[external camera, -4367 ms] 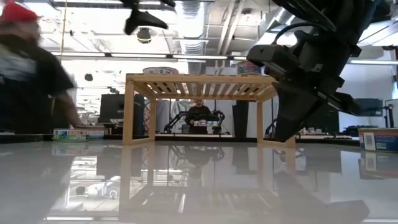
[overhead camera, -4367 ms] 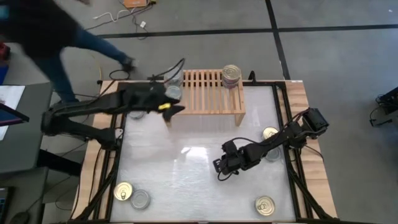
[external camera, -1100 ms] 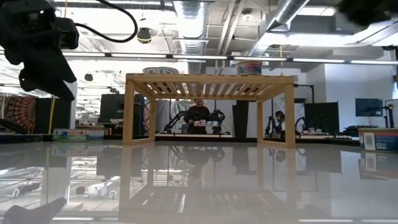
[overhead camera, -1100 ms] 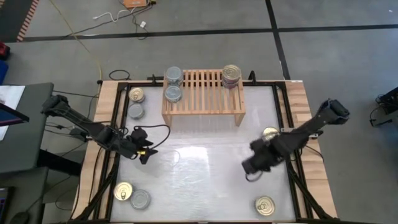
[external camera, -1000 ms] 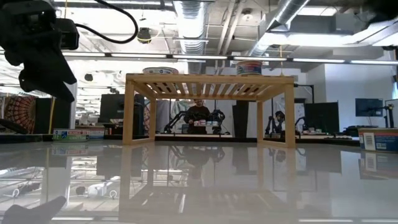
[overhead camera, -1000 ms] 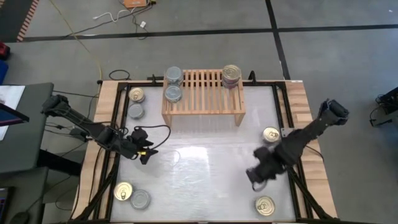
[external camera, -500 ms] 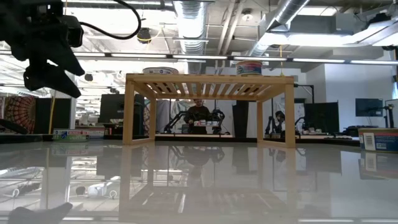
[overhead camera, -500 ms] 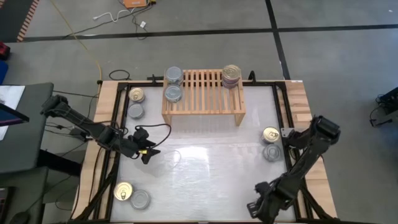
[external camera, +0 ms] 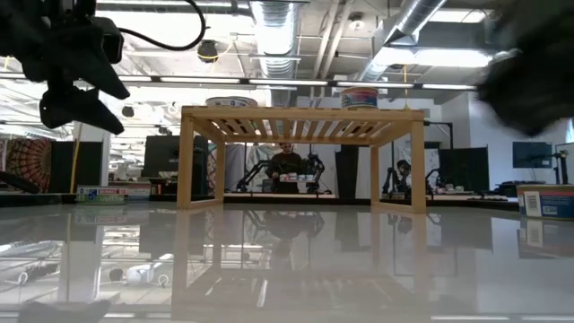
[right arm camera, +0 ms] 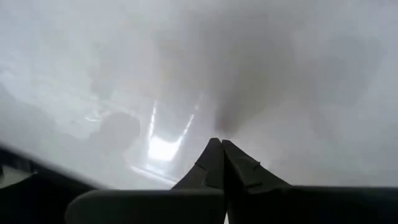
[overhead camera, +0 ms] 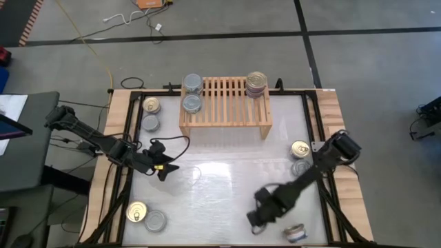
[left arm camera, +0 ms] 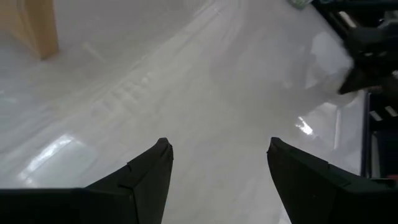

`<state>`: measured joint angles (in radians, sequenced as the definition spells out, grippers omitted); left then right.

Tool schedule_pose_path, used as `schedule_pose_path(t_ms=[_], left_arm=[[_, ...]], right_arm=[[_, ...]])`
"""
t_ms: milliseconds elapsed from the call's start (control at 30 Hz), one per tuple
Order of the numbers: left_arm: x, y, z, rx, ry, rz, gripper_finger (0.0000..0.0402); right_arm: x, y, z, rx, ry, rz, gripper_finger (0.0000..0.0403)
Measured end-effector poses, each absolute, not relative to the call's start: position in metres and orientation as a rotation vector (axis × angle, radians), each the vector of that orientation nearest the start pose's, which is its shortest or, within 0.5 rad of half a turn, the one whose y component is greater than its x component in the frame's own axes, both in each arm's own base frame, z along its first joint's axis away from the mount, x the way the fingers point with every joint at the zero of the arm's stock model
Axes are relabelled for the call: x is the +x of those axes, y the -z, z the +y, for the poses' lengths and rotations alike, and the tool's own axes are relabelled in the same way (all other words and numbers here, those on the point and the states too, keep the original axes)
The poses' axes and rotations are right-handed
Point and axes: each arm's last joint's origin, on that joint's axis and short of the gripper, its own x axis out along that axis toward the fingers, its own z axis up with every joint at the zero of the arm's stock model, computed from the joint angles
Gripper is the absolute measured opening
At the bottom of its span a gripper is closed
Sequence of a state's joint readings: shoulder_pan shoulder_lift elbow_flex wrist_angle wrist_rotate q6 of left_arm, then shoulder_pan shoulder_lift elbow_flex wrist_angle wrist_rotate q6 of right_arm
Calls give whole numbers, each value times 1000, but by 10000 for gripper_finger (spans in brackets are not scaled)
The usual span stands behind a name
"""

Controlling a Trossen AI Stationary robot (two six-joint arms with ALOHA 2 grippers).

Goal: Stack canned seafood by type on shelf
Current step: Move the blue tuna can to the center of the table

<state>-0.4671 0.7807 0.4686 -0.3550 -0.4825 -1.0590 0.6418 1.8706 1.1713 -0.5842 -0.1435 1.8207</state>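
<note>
**A:** Where's the shelf (overhead camera: 225, 102), and how does it lie?

**B:** At the far edge of the surface (overhead camera: 220, 186), long axis running left to right, slats crossing it front to back. On its left end I have two single silver-topped tins (overhead camera: 192, 94), one behind the other; on the right end a single stack with a gold lid (overhead camera: 256, 84).

**A:** And the loose tins?

**B:** A gold and a silver one (overhead camera: 149, 114) off the shelf's left leg, another such pair (overhead camera: 146, 215) at the near left corner, two (overhead camera: 300, 157) by the right rail, all flat. One tin (overhead camera: 297, 233) near the front right edge looks tilted.

**A:** Your jaws?

**B:** My left gripper (overhead camera: 167, 169) hangs over the left side of the surface, jaws well apart with nothing between them; the wrist view shows only bare surface between the fingers (left arm camera: 146, 180). My right gripper (overhead camera: 256, 218) is low at the front right, just beside the tilted tin, jaws pressed together on nothing.

**A:** Anything in the way?

**B:** The middle of the surface lies bare between both arms and the shelf.
</note>
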Motion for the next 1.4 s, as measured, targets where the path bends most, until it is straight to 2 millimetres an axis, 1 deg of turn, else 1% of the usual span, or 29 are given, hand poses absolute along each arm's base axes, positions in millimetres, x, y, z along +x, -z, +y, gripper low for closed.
schedule_pose_path(t_ms=[100,167,267,333,400,533,633,733,900,1000,1167,1300,1400], left_arm=[[148,-215,-59,-736,-308,494,251],[148,-216,-60,-740,-305,489,251],[148,-216,-60,-748,-307,488,251],[148,-216,-60,-749,-307,487,251],[148,-216,-60,-754,-308,487,251],[148,-216,-60,-757,-309,486,251],[148,-216,-60,-755,-309,487,251],[148,-216,-60,-735,-304,490,251],[148,-216,-60,-733,-303,490,251],[148,-216,-60,-724,-301,492,251],[148,-216,-60,-684,-290,497,251],[148,-216,-60,-663,-280,502,251],[148,-216,-60,-646,-274,505,251]], right_arm=[[299,-154,189,1105,607,1345,17],[314,-161,175,1076,552,1308,17],[330,-172,157,1014,493,1262,17],[339,-183,150,983,456,1241,17],[343,-194,146,951,439,1242,17],[343,-212,144,868,427,1291,23],[337,-225,150,816,432,1353,36],[324,-233,157,784,488,1441,48],[296,-245,174,731,664,1579,67],[279,-252,186,720,702,1704,87],[256,-258,205,708,680,1906,146],[244,-259,218,688,592,2001,208],[238,-259,227,650,484,2038,251]])
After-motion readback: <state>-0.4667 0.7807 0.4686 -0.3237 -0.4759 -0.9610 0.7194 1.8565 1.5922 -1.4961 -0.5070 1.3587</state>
